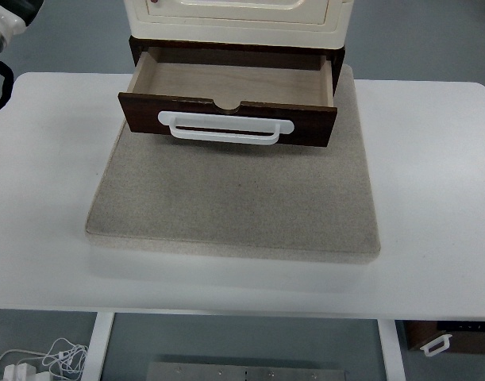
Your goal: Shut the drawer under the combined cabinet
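The dark brown drawer (226, 119) under the cream cabinet (234, 20) stands pulled out toward me. Its inside is bare light wood and holds nothing. A white bar handle (225, 128) runs across its front panel. The cabinet and drawer sit at the far edge of a grey mat (234, 198) on the white table (433, 198). A white and black part of my left arm (4, 24) shows in the top left corner, well away from the drawer. My right arm is out of view.
Below the table's near edge, another brown drawer piece with a white handle (448, 340) lies at the bottom right. White cables and a plug (36, 363) lie on the floor at the bottom left.
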